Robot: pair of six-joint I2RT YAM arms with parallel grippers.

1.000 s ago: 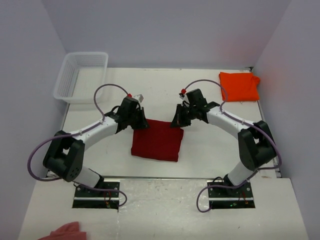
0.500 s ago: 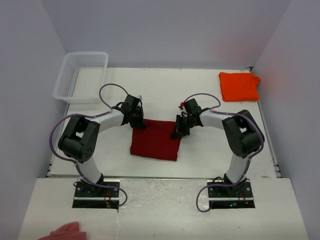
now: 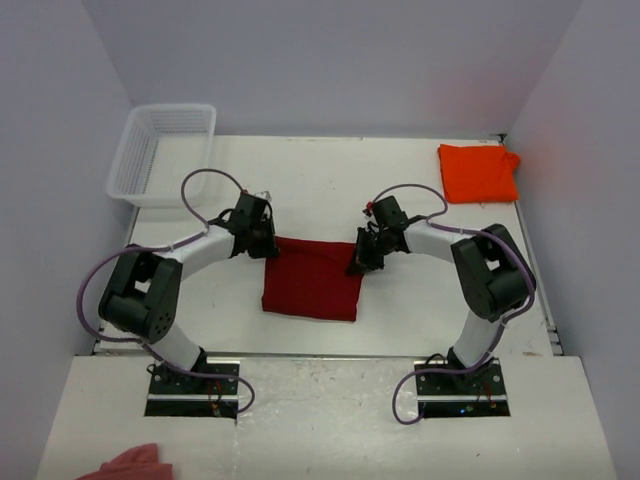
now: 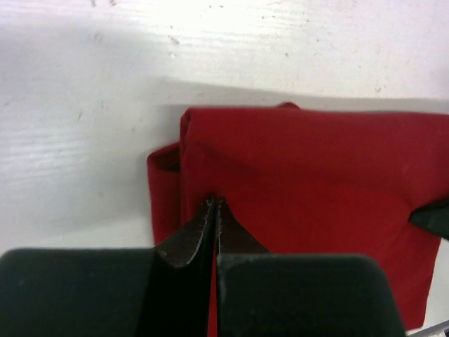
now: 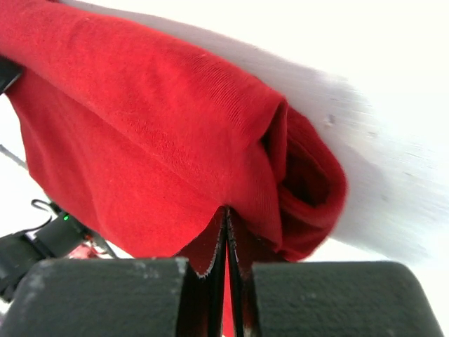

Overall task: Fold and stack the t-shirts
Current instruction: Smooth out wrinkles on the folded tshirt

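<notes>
The dark crimson red t-shirt (image 3: 312, 280) lies folded in a rectangle at the table's middle. My left gripper (image 3: 268, 245) is at its far left corner, shut and empty over the red cloth (image 4: 302, 168). My right gripper (image 3: 356, 262) is at its far right corner, shut and empty on top of the red cloth (image 5: 175, 133). The bright orange t-shirt (image 3: 478, 172) lies folded as a small rectangle at the far right of the table, away from both grippers.
A white mesh basket (image 3: 162, 150) stands at the far left corner. A pale pink cloth scrap (image 3: 130, 464) lies on the near ledge at bottom left. White walls close in the table at left, back and right.
Both arms have drawn back and lowered at the red shirt's far corners. The left gripper moved slightly left. The shirt's far edge has shifted a little; the orange shirt has not moved.
</notes>
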